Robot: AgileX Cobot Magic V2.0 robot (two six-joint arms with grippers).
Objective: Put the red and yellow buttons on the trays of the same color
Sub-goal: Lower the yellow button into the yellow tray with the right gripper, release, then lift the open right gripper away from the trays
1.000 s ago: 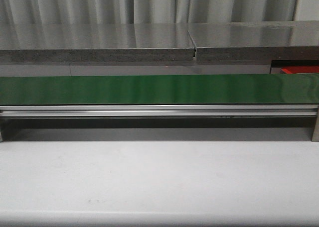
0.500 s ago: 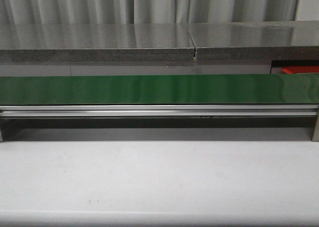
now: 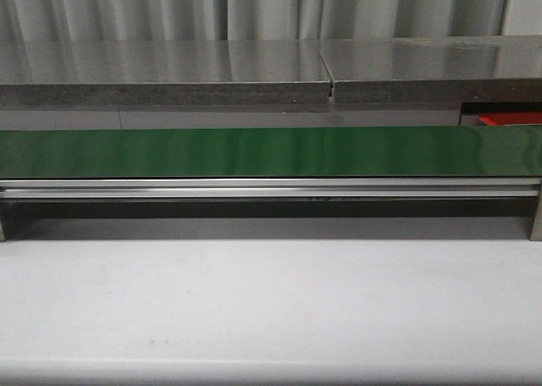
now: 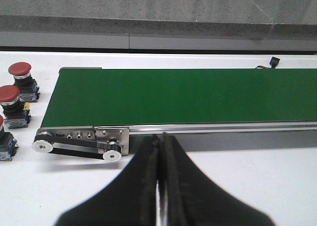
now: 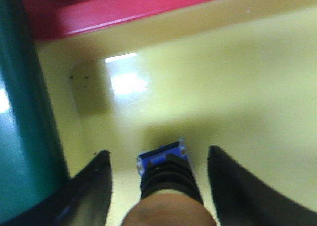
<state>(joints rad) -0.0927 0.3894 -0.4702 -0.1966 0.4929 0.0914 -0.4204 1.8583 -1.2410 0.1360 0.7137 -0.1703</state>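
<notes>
In the right wrist view my right gripper (image 5: 158,152) is open low over the yellow tray (image 5: 237,77). A button (image 5: 166,179) with a blue base and black body stands on the tray between the fingers, touching neither. Its cap looks dull yellow-brown in the shade. The red tray (image 5: 124,8) borders the yellow one; a sliver of it shows in the front view (image 3: 511,118). In the left wrist view my left gripper (image 4: 160,137) is shut and empty in front of the green conveyor belt (image 4: 188,94). Three red buttons (image 4: 21,69) (image 4: 9,93) (image 4: 1,132) stand on the white table beside the belt's end.
The belt's pulley and drive belt (image 4: 79,145) sit to the left of my left fingers. A green belt edge (image 5: 25,137) runs right beside my right gripper's finger. In the front view the belt (image 3: 271,151) spans the width, with a grey shelf (image 3: 169,73) behind it.
</notes>
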